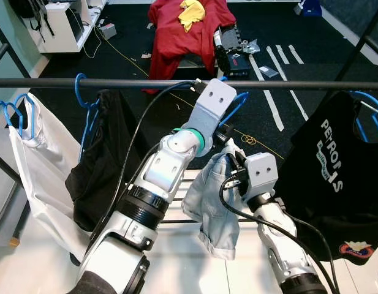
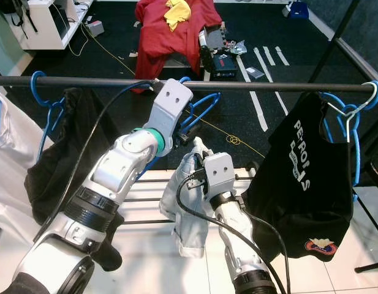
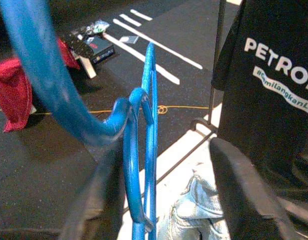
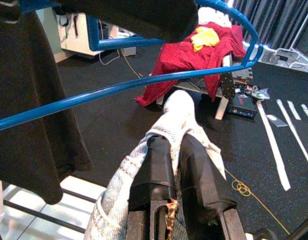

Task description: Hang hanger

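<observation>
Floor: dark carpet behind black metal rail (image 1: pixel 66 82).
Blue plastic hanger (image 3: pixel 144 165): just below rail, mid-span.
Left gripper (image 3: pixel 163 192): at rail, fingers spread around hanger.
Right gripper (image 4: pixel 181 167): below rail, pinched on pale denim shorts (image 1: pixel 216 202).

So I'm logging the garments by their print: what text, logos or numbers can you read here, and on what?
"PETRON": white letters on the black T-shirt hanging from the rail; the word runs out of the left wrist view.
"#GemilangkanLa": smaller pale line beneath it, also cut off.
Red and white emblem near that shirt's hem: too small to read.
Red label on the black box on the floor: too small to read.
</observation>
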`<state>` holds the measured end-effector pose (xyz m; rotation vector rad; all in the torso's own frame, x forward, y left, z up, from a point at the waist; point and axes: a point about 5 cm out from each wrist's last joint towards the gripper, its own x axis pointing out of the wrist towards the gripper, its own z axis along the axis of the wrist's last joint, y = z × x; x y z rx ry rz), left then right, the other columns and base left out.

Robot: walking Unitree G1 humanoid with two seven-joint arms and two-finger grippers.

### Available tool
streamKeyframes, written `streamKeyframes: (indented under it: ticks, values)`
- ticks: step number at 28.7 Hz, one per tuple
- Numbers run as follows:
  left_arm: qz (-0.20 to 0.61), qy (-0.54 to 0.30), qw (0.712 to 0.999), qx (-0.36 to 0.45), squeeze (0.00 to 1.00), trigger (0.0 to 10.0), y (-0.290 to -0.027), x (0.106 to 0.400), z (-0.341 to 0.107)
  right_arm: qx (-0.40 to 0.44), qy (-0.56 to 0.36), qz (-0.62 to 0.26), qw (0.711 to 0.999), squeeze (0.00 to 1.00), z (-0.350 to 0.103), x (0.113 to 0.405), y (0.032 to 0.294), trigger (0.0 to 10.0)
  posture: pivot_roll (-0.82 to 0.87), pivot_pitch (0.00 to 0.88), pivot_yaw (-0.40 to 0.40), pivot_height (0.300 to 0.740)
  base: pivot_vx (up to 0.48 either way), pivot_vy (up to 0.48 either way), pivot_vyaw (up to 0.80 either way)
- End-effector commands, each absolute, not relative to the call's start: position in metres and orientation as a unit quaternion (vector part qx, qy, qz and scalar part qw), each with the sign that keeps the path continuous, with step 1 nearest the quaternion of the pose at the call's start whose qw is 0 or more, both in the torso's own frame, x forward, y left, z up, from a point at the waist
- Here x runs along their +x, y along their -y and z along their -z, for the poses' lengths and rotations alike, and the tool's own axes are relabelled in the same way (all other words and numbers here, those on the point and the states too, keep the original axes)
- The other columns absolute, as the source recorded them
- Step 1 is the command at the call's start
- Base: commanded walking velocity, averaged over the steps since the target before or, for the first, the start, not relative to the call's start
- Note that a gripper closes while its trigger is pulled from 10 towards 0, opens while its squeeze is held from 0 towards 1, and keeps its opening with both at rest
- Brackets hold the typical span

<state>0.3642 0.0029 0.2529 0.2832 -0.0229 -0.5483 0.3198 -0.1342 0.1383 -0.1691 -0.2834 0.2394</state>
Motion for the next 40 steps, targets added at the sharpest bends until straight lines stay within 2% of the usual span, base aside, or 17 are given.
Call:
streamKeyframes:
  ticks: [1,4,5,21,22,26,29,30,33,36,37,40]
  values:
    - [0.281,0.013,0.95,0.137,0.0,1.3,0.004,0.363,-0.253,-0.082,0.146,-0.116,0.979,0.0,-0.14,0.317,0.134,10.0,-0.04,0.145,0.099,0.74,0.0,0.0,0.0]
    - [0.28,0.014,0.95,0.137,0.0,1.3,0.005,0.364,-0.253,-0.082,0.146,-0.116,0.979,0.0,-0.14,0.317,0.134,10.0,-0.04,0.145,0.099,0.74,0.0,0.0,0.0]
    - [0.277,0.014,0.951,0.138,0.0,0.0,0.005,0.365,-0.253,-0.082,0.146,-0.117,0.979,0.0,-0.14,0.318,0.134,10.0,-0.05,0.142,0.097,0.74,0.0,0.0,0.0]
    - [0.254,0.019,0.957,0.14,0.0,0.0,-0.003,0.37,-0.254,-0.082,0.146,-0.117,0.979,0.0,-0.142,0.318,0.133,10.0,-0.04,0.13,0.091,0.74,0.0,0.0,0.0]
    - [0.255,0.04,0.958,0.123,0.0,10.0,-0.007,0.367,-0.264,-0.082,0.148,-0.116,0.979,0.0,-0.142,0.318,0.134,10.0,-0.05,0.127,0.091,0.74,0.0,0.0,0.0]
    - [0.279,0.07,0.955,0.075,0.0,10.0,-0.018,0.352,-0.28,-0.083,0.15,-0.113,0.979,0.0,-0.144,0.318,0.136,10.0,-0.05,0.129,0.091,0.74,0.0,0.0,0.0]
    - [0.285,0.07,0.953,0.069,0.0,10.0,-0.019,0.35,-0.281,-0.083,0.15,-0.113,0.979,0.0,-0.144,0.318,0.136,10.0,-0.05,0.129,0.091,0.74,0.0,0.0,0.0]
    - [0.31,0.071,0.946,0.066,0.0,10.0,-0.024,0.339,-0.279,-0.084,0.149,-0.113,0.979,0.0,-0.143,0.317,0.137,10.0,-0.04,0.134,0.082,0.74,0.0,0.0,0.0]
    - [0.326,0.072,0.94,0.067,0.0,10.0,-0.026,0.331,-0.277,-0.084,0.148,-0.113,0.979,0.0,-0.143,0.317,0.137,10.0,-0.04,0.134,0.082,0.74,0.0,0.0,0.0]
    - [0.326,0.072,0.94,0.067,0.0,10.0,-0.026,0.331,-0.277,-0.084,0.148,-0.113,0.979,0.0,-0.143,0.317,0.137,10.0,-0.04,0.134,0.082,0.74,0.0,0.0,0.0]
    - [0.344,0.062,0.931,0.104,0.0,10.0,-0.034,0.319,-0.26,-0.087,0.146,-0.116,0.979,0.0,-0.142,0.317,0.138,10.0,-0.04,0.138,0.074,0.74,0.0,0.0,0.0]
    - [0.344,0.043,0.928,0.134,0.0,10.0,-0.043,0.31,-0.24,-0.095,0.144,-0.13,0.976,0.0,-0.143,0.316,0.139,10.0,-0.05,0.144,0.07,0.74,0.0,0.0,0.0]
